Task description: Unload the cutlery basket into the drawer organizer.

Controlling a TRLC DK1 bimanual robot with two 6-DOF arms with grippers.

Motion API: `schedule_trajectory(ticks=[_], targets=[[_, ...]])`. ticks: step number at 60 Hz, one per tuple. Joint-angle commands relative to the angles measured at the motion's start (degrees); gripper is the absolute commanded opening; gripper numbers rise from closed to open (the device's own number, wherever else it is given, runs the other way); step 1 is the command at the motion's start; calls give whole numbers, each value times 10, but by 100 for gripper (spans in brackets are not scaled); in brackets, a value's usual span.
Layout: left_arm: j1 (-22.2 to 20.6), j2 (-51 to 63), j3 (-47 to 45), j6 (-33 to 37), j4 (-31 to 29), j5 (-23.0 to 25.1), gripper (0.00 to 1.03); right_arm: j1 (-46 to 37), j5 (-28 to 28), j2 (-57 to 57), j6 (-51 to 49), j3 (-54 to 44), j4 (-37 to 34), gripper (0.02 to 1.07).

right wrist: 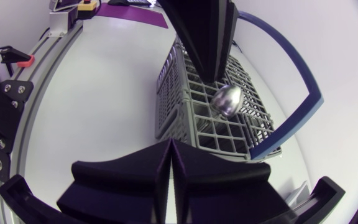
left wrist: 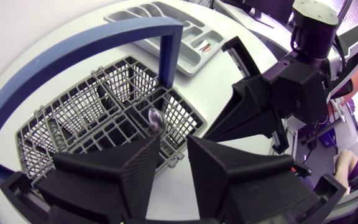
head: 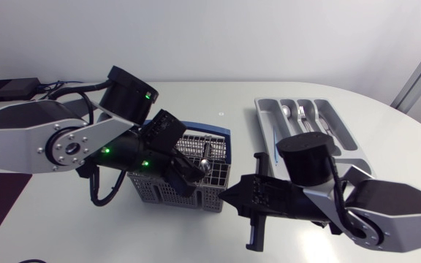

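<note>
Slippage threatens: the shiny steel spoon [left wrist: 154, 118] stands bowl-up in the grey mesh blue-handled cutlery basket [left wrist: 73, 124], off-centre by 1 finger of the open left gripper [left wrist: 174, 140], so closing could knock it aside. Meanwhile the right gripper [right wrist: 169, 144], fingers pressed together and empty, crowds the basket.

White table [head: 196, 98]: grey cutlery basket [head: 156, 193], blue handle, left of middle; grey drawer organizer [head: 267, 124] right, apart.

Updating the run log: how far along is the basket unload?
Done: some cutlery already lies in the organizer. In hand: nothing yet; left gripper is open at a spoon standing in the basket, right gripper shut and empty beside it. Left: at least that spoon.
</note>
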Motion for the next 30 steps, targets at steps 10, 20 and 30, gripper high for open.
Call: schedule_trajectory(ticks=[10, 20, 30], targets=[[1, 15, 6, 0, 24, 15, 36, -8, 36, 39, -5, 13, 42, 8], [4, 26, 9, -9, 43, 16, 40, -13, 50, 45, -15, 7, 64, 8], [12, 42, 11, -20, 68, 16, 46, -13, 50, 45, -13, 5, 67, 10]])
